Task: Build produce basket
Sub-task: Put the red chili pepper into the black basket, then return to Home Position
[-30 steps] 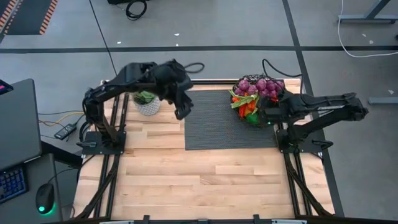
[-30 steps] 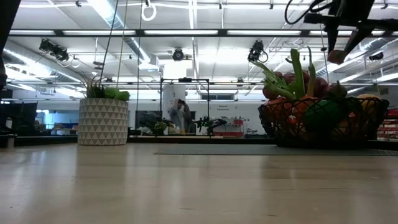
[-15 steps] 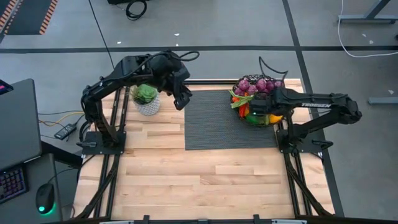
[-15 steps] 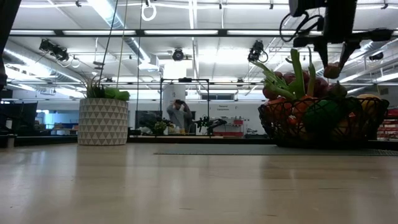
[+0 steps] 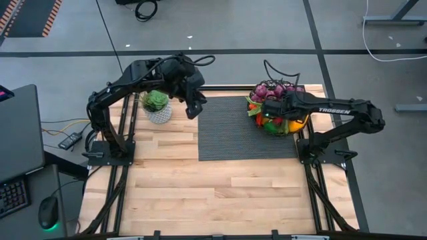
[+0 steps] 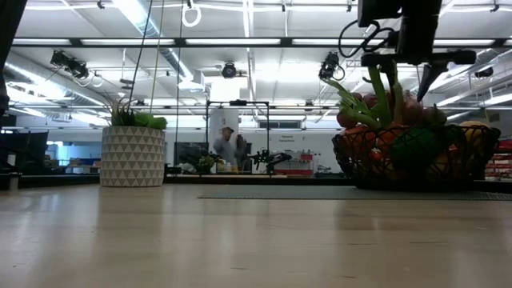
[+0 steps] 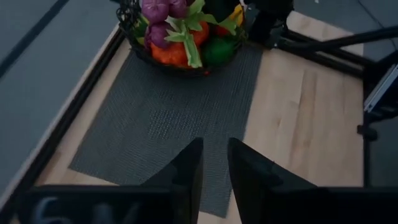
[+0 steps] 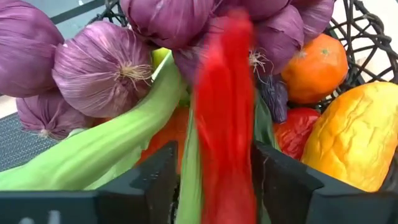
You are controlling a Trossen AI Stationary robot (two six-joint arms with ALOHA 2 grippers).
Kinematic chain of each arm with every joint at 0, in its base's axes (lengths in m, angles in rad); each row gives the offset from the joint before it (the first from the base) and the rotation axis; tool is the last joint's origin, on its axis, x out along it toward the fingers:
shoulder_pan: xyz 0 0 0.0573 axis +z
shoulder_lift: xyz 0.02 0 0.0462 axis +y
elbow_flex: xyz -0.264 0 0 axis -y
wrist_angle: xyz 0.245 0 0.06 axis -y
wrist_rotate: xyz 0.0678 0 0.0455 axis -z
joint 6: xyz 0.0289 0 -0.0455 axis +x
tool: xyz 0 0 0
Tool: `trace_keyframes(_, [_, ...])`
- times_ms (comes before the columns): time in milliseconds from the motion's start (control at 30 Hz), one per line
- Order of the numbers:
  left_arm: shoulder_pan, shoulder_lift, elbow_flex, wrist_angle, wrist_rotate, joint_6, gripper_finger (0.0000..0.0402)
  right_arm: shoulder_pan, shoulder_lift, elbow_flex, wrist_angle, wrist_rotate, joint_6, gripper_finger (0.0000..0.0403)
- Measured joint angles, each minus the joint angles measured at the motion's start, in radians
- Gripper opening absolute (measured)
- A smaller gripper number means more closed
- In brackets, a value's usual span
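Observation:
The dark wire basket (image 5: 294, 129) stands on the grey mat (image 5: 230, 133) at the far right, piled with produce: purple bulbs (image 8: 99, 68), a green leek (image 8: 106, 143), an orange (image 8: 314, 59), a yellow lumpy fruit (image 8: 360, 137). My right gripper (image 8: 214, 155) hangs over the pile (image 5: 268, 113), fingers apart, pointing down. A red piece of produce (image 8: 224, 106) stands blurred between them. My left gripper (image 7: 214, 146) hovers high over the mat's far left corner (image 5: 194, 110), with a narrow gap and nothing in it. My right gripper stands with one finger on either side of the red piece's lower part (image 8: 227, 174), coming from above. Green shows between the piece and one finger (image 8: 158, 180). Whether the other finger (image 8: 277, 180) touches it, I cannot tell.
A white-patterned pot with a green plant (image 5: 157, 107) stands at the far left, close beside my left arm. The near half of the wooden table (image 5: 220, 193) is bare board. People stand far off in the room beyond the table (image 6: 228, 148).
My right gripper has gone toward the table's left over the basket, sunk a little and opened; the small red piece it held shut between its fingers now stands loose between them. My left gripper has shifted slightly toward the far edge.

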Motion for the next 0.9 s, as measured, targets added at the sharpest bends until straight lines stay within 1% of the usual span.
trace_keyframes(167, [0.001, 0.000, 0.000, 0.000, -0.001, 0.097, 0.0079, -0.003, -0.025, 0.000, 0.001, -0.012, -0.004, 0.0234])
trace_keyframes(400, [0.001, 0.000, 0.000, 0.000, -0.001, 0.094, 0.0074, 0.009, -0.101, 0.000, 0.016, -0.012, -0.005, 0.0244])
trace_keyframes(500, [0.001, 0.000, 0.000, 0.004, -0.001, 0.094, 0.0077, 0.025, -0.144, 0.000, 0.033, -0.012, -0.043, 0.0244])
trace_keyframes(600, [0.001, 0.000, 0.000, 0.019, -0.001, 0.092, 0.0079, 0.039, -0.188, 0.000, 0.075, -0.012, -0.108, 0.0244])
trace_keyframes(700, [0.000, 0.001, 0.000, 0.042, -0.001, 0.064, 0.0077, 0.049, -0.230, 0.000, 0.165, -0.012, -0.212, 0.0243])
trace_keyframes(900, [0.000, 0.001, 0.000, 0.155, -0.001, 0.007, 0.0074, 0.052, -0.293, 0.000, 0.470, -0.027, -0.554, 0.0238])
